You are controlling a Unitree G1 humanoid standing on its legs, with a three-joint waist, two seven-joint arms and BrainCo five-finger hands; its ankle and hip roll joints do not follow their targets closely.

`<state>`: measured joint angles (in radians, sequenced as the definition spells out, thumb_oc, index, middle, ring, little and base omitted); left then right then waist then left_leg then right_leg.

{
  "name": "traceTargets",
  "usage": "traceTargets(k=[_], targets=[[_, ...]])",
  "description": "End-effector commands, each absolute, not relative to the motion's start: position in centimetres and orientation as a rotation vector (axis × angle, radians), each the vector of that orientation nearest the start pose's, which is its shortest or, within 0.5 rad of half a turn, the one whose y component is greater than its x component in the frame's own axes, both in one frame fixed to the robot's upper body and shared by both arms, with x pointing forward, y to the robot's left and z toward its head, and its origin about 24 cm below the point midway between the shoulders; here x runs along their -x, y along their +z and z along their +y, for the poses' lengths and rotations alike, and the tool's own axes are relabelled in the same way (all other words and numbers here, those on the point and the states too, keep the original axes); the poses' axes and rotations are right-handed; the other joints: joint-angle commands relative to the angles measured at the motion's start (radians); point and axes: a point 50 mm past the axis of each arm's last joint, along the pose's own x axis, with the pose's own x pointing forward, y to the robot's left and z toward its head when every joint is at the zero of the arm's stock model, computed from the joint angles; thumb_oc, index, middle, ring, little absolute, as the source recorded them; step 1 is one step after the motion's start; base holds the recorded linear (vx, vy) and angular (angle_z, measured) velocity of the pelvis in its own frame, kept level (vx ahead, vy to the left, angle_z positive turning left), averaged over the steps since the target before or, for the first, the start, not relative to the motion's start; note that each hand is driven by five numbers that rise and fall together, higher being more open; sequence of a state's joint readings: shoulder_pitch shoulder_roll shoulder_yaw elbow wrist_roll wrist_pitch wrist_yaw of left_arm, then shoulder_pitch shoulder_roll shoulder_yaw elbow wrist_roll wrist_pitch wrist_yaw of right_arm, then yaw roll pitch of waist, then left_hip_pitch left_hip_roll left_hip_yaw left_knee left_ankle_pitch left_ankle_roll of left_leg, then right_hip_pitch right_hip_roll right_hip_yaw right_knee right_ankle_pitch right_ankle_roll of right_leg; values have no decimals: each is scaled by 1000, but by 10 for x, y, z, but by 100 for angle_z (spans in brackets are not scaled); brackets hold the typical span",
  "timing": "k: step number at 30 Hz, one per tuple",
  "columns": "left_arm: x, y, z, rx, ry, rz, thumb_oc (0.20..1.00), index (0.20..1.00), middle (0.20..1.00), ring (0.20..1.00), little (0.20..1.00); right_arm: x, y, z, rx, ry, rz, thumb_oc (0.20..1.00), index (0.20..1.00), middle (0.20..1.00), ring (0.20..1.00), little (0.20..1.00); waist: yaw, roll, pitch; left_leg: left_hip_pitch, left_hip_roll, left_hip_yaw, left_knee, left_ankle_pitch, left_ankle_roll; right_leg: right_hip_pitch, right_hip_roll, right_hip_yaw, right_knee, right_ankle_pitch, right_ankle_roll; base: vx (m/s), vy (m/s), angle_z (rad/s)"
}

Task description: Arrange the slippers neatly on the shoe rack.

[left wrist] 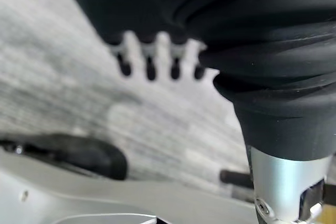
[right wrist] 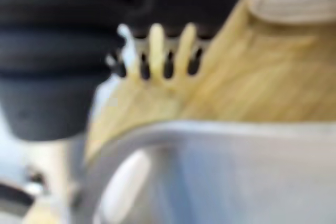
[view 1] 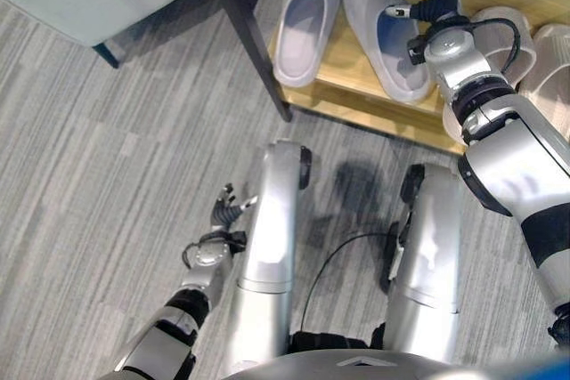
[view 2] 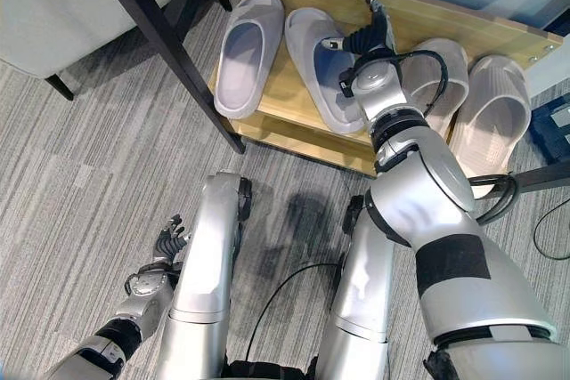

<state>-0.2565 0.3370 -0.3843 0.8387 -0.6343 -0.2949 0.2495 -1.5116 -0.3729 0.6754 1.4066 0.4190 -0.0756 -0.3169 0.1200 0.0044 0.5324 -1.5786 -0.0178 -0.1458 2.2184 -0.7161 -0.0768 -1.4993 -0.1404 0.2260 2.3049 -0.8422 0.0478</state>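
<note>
Four slippers sit on the wooden rack [view 2: 294, 135] across the top of the frame, a grey pair [view 2: 242, 52] at left and a beige pair [view 2: 488, 109] at right, so the job looks nearly done, though the inner grey slipper [view 2: 316, 64] lies a bit skewed and may want a last nudge. The right hand [view 2: 367, 35] is over that slipper's far end with fingers straight and relaxed, holding nothing; whether it touches I can't tell. The left hand [view 2: 166, 244] hangs loosely open, low at lower left over the carpet.
</note>
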Motion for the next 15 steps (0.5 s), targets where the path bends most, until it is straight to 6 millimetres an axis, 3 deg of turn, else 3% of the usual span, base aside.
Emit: traceTargets(k=[1,11,15], targets=[[-272,-32,197,-14,163,251,1000,1000,1000,1000,1000,-427,306,-169,474,-309,-371,1000,1000,1000,1000,1000,49,-10,-12,9,8,-37,94,-110,65,82,-13,136,122,130,-128,-29,44,-3],[-266,-35,205,-1,212,263,1000,1000,1000,1000,1000,-423,284,-133,391,-180,-455,1000,1000,1000,1000,1000,8,-32,-12,9,19,-35,89,-106,64,72,1,150,118,138,-130,-13,17,-4],[-265,-37,204,9,222,269,1000,1000,1000,1000,1000,-420,281,-128,345,-175,-480,1000,1000,1000,1000,1000,-2,-35,-12,9,22,-34,88,-106,64,69,5,153,118,138,-131,-10,9,-5]])
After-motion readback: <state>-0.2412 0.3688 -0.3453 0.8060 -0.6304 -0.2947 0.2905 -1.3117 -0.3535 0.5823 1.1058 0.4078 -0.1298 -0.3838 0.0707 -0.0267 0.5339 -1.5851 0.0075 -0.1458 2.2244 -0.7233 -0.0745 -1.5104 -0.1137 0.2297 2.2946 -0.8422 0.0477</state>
